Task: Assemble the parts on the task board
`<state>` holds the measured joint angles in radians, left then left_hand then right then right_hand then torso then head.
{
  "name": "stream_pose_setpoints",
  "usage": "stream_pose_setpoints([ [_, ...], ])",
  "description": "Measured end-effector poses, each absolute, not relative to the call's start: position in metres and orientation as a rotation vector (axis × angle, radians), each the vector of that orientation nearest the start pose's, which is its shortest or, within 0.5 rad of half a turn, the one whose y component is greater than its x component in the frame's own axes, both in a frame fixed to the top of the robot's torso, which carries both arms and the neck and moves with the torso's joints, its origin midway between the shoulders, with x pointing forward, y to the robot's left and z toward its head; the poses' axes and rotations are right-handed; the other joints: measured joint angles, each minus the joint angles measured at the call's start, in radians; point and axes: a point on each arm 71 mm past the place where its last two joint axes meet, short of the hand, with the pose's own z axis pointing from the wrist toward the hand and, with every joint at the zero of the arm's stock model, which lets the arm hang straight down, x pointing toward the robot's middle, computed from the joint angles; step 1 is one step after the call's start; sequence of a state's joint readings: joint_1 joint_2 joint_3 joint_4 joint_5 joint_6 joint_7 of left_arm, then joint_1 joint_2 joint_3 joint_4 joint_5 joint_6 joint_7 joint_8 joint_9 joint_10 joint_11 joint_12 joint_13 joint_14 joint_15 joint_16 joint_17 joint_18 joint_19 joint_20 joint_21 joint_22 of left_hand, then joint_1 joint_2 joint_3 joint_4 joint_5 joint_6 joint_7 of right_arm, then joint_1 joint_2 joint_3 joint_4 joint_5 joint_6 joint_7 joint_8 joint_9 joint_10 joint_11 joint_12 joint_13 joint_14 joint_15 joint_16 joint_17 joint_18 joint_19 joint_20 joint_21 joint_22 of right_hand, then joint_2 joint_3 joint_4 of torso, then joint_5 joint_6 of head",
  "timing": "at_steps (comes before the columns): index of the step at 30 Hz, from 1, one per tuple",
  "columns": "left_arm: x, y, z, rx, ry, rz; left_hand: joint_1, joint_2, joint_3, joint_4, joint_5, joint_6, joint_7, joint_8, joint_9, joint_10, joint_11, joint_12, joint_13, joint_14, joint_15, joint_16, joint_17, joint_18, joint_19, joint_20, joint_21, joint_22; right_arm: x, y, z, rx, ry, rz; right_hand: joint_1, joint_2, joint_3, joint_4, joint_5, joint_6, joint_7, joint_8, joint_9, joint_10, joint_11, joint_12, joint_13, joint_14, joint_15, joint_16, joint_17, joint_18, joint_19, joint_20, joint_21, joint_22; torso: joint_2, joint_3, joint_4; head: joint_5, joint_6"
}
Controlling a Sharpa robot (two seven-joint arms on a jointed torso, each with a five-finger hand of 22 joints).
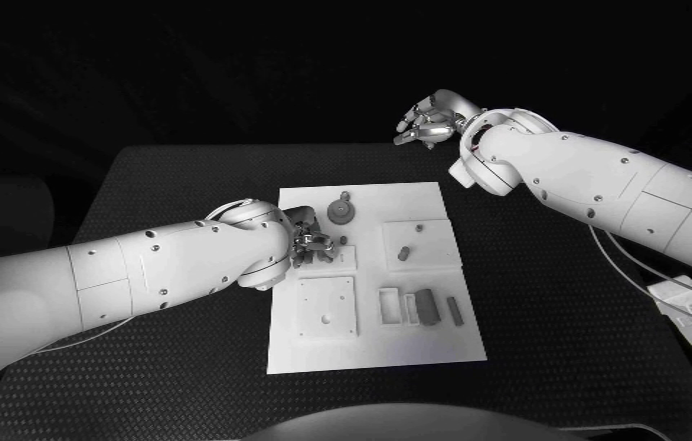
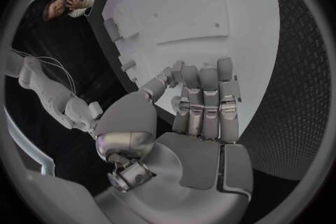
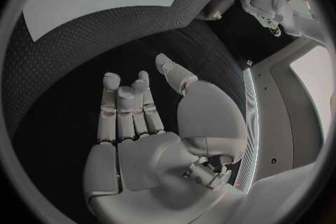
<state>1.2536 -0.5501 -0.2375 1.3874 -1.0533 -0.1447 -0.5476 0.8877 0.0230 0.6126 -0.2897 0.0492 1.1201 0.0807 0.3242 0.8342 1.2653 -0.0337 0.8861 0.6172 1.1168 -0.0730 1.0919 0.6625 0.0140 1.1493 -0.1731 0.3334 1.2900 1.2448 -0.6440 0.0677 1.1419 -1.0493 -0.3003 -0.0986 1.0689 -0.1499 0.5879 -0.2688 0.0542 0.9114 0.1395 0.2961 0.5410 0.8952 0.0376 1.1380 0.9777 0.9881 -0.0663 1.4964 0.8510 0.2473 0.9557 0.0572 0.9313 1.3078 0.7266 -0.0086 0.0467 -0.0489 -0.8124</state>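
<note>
Head view shows the white task board (image 1: 378, 279) lying flat in the middle of the black, finely textured worktop (image 1: 173, 176), with small grey parts on it: a round disc-like part (image 1: 342, 210) near its far edge, a short peg (image 1: 405, 254) on a raised square, and slim bars (image 1: 427, 307) side by side near the front. The left robot hand (image 1: 313, 241) sits over the board's left edge, while the right robot hand (image 1: 428, 124) is raised beyond the worktop's far edge, well apart from the board. Left wrist view shows the left hand's metallic fingers (image 2: 203, 103) lying straight and close together over the board, holding a small grey part. Right wrist view shows the right robot hand (image 3: 140, 123) with fingers apart and holding nothing above the textured mat.
</note>
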Motion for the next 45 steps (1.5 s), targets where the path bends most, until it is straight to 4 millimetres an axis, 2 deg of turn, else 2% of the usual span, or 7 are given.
stream_pose_setpoints([
  [22,0.4792,0.122,-0.2624,-0.175,2.205,-0.414,0.0,0.0,-0.006,0.003,0.0,0.006,-0.001,-0.008,-0.011,0.007,0.0,0.003,-0.002,0.009,0.001,0.004,-0.007,0.0,0.006,-0.002,0.0,0.003,0.5717,-0.2238,-0.1554,0.371,1.638,0.703,0.0,0.0,0.0,0.0,0.0,-0.001,-0.001,0.0,0.0,0.0,0.0,0.0,-0.001,0.001,0.001,0.0,0.0,0.0,-0.004,0.004,-0.004,0.0,0.0,-0.0014,0.0011,-0.001,-0.002],
  [45,0.4794,0.1227,-0.2633,-0.175,2.207,-0.408,0.0,0.0,-0.01,0.004,0.002,0.01,-0.002,-0.008,-0.013,0.009,-0.005,0.007,-0.004,0.007,0.0,0.008,-0.01,0.0,0.009,-0.002,-0.003,0.005,0.5715,-0.2238,-0.1566,0.371,1.642,0.702,0.0,0.0,0.0,0.0,0.0,0.004,0.0,0.0,0.0,0.0,0.0,0.0,-0.001,0.002,0.002,0.0,0.0,0.0,-0.004,0.004,-0.004,0.0,0.0,-0.001,-0.0001,0.001,-0.003],
])
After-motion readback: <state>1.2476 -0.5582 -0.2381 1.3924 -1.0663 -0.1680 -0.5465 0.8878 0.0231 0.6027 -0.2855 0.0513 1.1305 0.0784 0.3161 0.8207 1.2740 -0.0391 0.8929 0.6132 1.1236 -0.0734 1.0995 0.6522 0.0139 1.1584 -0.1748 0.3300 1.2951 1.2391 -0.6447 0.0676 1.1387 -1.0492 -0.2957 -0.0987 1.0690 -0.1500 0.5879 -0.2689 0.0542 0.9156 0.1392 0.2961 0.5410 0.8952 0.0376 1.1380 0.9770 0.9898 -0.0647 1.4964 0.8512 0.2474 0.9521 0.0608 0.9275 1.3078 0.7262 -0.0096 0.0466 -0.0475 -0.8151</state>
